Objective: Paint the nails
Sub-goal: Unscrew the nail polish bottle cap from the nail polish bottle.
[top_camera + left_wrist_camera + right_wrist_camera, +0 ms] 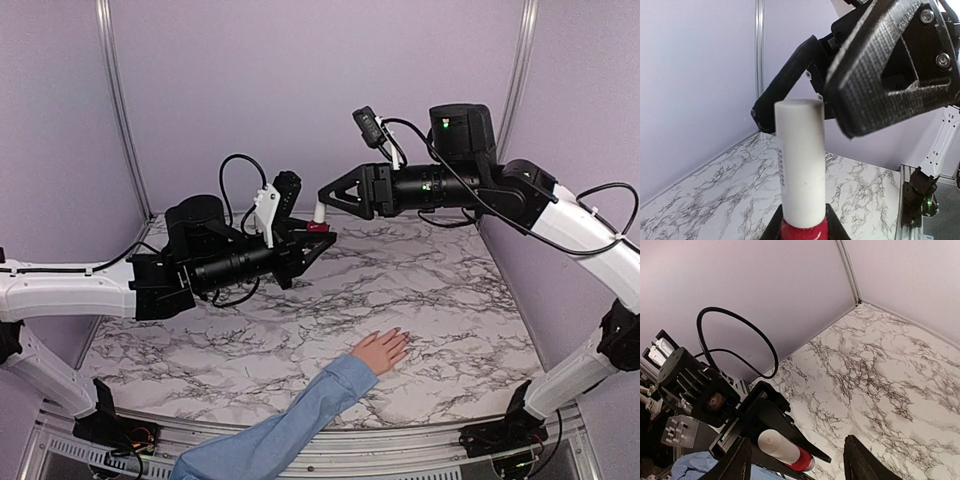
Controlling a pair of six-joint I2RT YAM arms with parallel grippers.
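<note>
Lister: Item one, left side: left gripper (315,240), raised over the marble table (430,280), clenched on a small red nail-polish bottle (318,228).

Checker: We confirm. The bottle stands upright with its white cap (801,160) on top, and the jaws pinch the red glass below.

Lister: Item two, just right of it: right gripper (322,192), jaws parted, nothing in them, tips at the top of the cap.

Checker: Whether they touch the cap we cannot tell.

Lister: Item three, near edge, right of centre: human hand (380,352), palm down on the table, in a light blue sleeve (290,420).

Checker: We log the nails (402,336) at its fingertips, well apart from both grippers. They are too small for us to judge their colour.
</note>
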